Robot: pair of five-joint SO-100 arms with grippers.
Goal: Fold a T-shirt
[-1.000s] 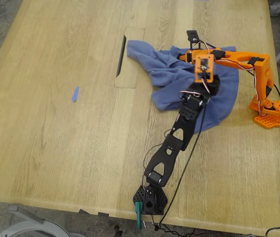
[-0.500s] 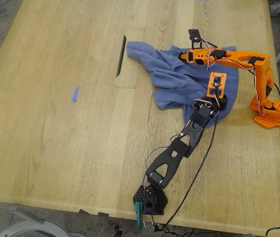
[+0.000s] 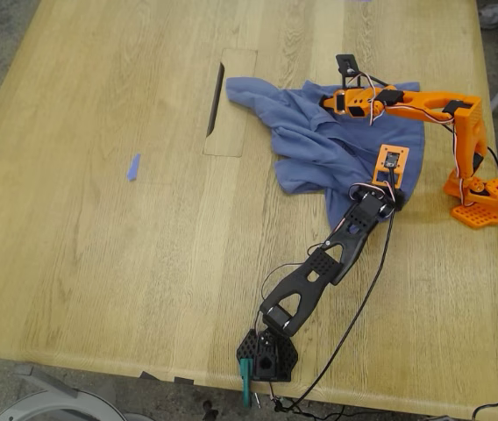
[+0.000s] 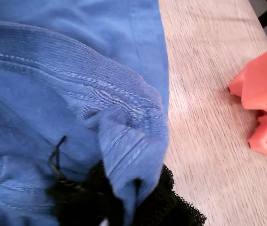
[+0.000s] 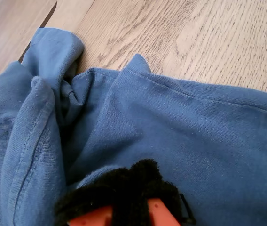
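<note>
My first gripper [image 4: 110, 207], on the black arm [image 3: 319, 263], is clamped on a stitched hem of the T-shirt [image 3: 319, 149], near the orange arm's base [image 3: 481, 197]. My second gripper [image 5: 129, 207] presses into the cloth; whether it grips, I cannot tell. The shirt lies crumpled on the wooden table [image 3: 100, 254] toward the exterior view's upper right, beside a slot [image 3: 216, 98].
</note>
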